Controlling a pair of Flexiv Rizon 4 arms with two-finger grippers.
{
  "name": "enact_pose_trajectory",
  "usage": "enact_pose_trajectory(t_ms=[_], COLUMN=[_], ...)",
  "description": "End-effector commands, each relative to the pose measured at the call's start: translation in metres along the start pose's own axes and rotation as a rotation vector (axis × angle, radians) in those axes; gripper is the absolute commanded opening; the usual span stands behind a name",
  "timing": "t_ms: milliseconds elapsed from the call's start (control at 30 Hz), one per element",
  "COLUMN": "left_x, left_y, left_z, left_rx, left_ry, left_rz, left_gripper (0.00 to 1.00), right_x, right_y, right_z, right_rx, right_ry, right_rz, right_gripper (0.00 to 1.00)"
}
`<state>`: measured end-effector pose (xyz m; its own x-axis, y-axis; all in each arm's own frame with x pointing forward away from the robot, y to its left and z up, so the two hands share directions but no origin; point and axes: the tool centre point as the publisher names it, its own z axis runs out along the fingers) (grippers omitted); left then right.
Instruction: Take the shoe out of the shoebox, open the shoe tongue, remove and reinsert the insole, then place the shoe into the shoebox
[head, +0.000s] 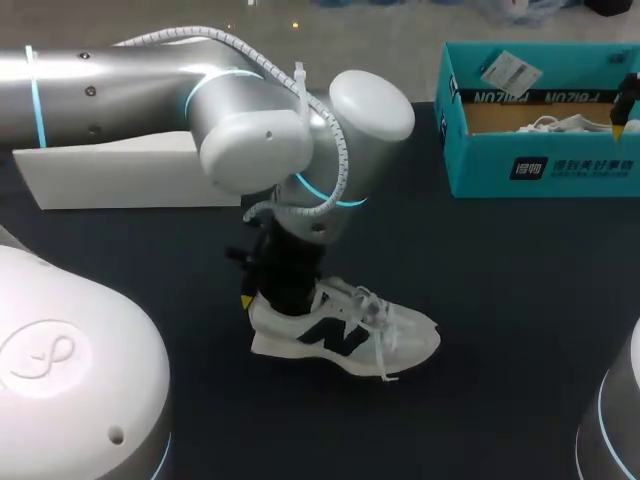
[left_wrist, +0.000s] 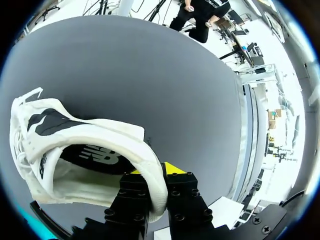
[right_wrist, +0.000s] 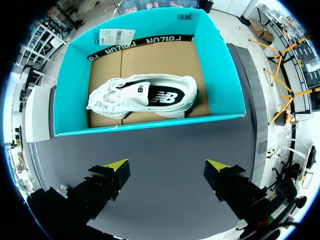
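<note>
My left gripper pinches the white shoe by its heel collar on the table, my right gripper gapes wide before the shoebox.

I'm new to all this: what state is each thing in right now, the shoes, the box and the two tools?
shoe on the table: out of the box, upright on its sole, heel collar gripped.
second shoe: upright on its sole inside the shoebox.
shoebox: open, no lid on it.
left tool: shut on the shoe on the table.
right tool: open, empty, hovering short of the shoebox.
</note>
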<state>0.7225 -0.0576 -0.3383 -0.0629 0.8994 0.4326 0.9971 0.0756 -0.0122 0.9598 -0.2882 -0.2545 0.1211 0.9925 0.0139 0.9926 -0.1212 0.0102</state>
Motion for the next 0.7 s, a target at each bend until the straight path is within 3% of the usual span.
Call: enact_pose_trajectory(t_ms=[33, 267, 433, 467, 500, 700], left_x=[-0.007, -0.006, -0.008, -0.008, -0.008, 0.002], left_y=[-0.003, -0.003, -0.001, -0.001, -0.001, -0.001], left_z=[-0.006, -0.005, -0.002, -0.002, -0.001, -0.017], left_rx=[-0.02, -0.034, 0.012, 0.015, 0.034, 0.011], left_ry=[0.036, 0.015, 0.022, 0.017, 0.004, -0.088], left_rz=[-0.027, -0.093, -0.055, -0.048, -0.036, -0.018], left_gripper=[0.0, 0.0, 0.0, 0.24, 1.0, 1.0], right_x=[0.0, 0.0, 0.0, 0.0, 0.0, 0.0], right_y=[-0.001, -0.001, -0.001, -0.001, -0.001, -0.001], right_z=[0.0, 0.0, 0.0, 0.0, 0.0, 0.0], right_rx=[-0.002, -0.002, -0.002, -0.002, -0.002, -0.002], right_ry=[0.001, 0.001, 0.001, 0.001, 0.001, 0.001], right_rz=[0.0, 0.0, 0.0, 0.0, 0.0, 0.0], right_gripper=[1.0, 1.0, 1.0, 1.0, 1.0, 1.0])
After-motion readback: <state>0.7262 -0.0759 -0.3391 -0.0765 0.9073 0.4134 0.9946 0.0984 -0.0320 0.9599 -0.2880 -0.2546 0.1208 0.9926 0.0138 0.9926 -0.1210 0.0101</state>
